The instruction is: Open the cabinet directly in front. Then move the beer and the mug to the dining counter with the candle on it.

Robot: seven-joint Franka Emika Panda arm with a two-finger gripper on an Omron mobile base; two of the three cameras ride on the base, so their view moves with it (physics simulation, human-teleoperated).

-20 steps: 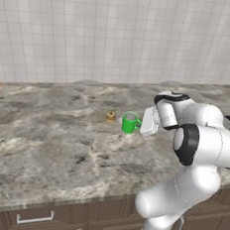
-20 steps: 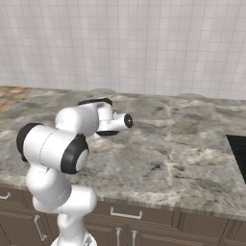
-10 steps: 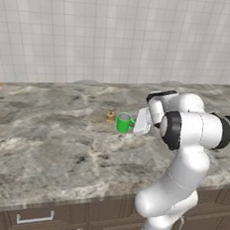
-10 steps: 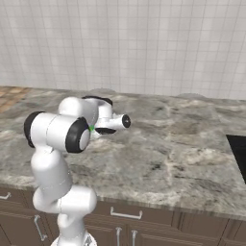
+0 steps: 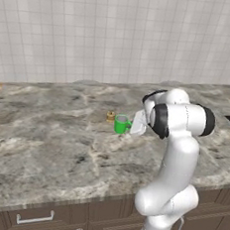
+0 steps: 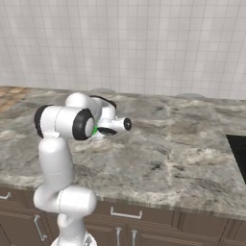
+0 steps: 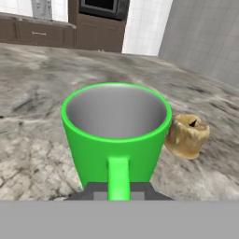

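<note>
**Mug carried to the candle on the dining counter**

We take the candle (image 5: 110,116) as our landmark and read each view from left to right. In the left base view, the candle stands on the dining counter (image 5: 45,140), near its middle. Just to the right of it is the green mug (image 5: 120,124), and right of the mug is the gripper (image 5: 136,125), at the end of the white arm. In the hand view, the mug (image 7: 116,133) lies left of the candle (image 7: 187,135), the two very close; whether they touch we cannot tell. The mug's handle points back toward the dark fingertips (image 7: 98,190), which are clenched on it from both sides.

Whether the mug's base already rests on the stone or hangs just above it we cannot tell. We judge the step in hand to be the setting-down of the mug.

Two risks follow from this layout. Because the candle sits so close, a sideways drift of the hand could push the mug into it and knock it away. Because the grip is on the handle alone, the mug could swing or tip if it is let go before it is seated on the counter.
</note>
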